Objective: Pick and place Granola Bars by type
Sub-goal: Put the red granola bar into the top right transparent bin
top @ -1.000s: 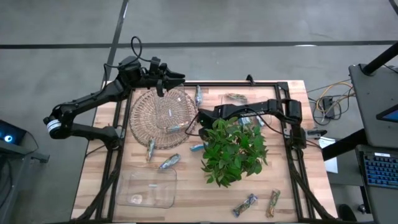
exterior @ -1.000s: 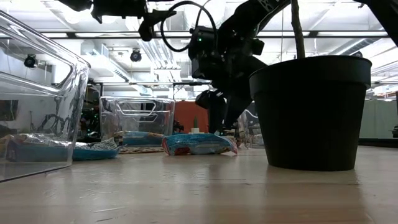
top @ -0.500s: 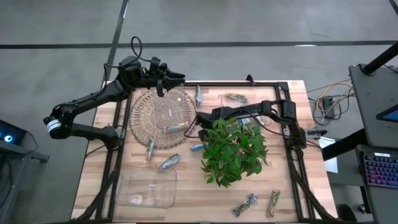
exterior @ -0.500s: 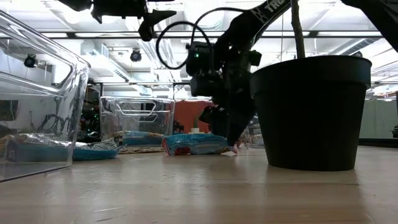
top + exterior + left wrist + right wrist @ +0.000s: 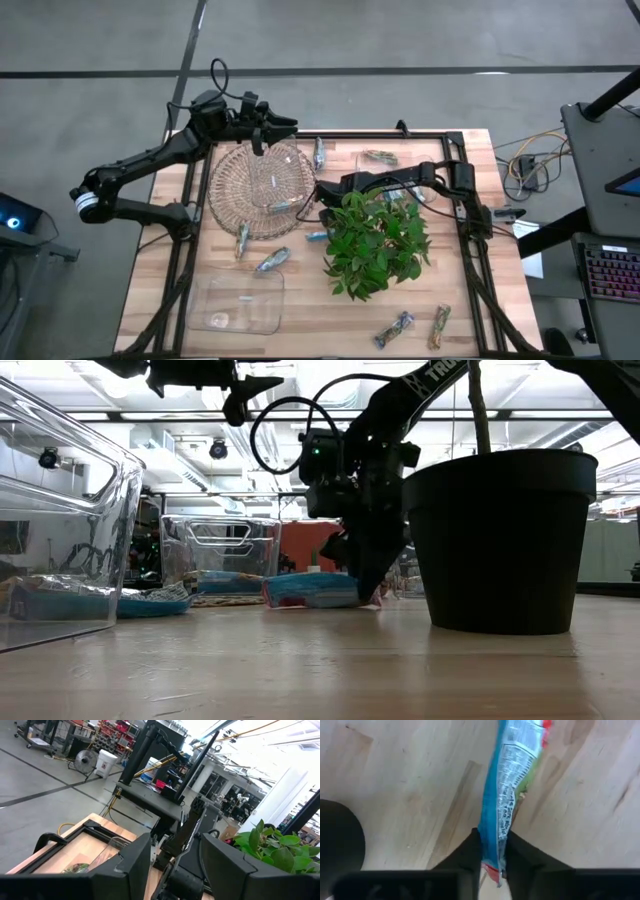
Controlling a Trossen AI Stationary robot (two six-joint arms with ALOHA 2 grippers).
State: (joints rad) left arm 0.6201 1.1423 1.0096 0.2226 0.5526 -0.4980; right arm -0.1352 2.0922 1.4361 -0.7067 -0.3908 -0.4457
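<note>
Beside the leafy plant (image 5: 376, 240), near the middle of the table (image 5: 470, 330), my right gripper (image 5: 492, 855) reaches down to the wood and my two fingers (image 5: 465, 852) pinch one end of a blue-wrapped granola bar (image 5: 512, 785), which lies on the boards between the plant and the wire basket (image 5: 258, 185). Other bars (image 5: 410, 326) lie scattered over the table. My left gripper (image 5: 285, 124) hangs above the far rim of the basket, its fingers parted with nothing between them
</note>
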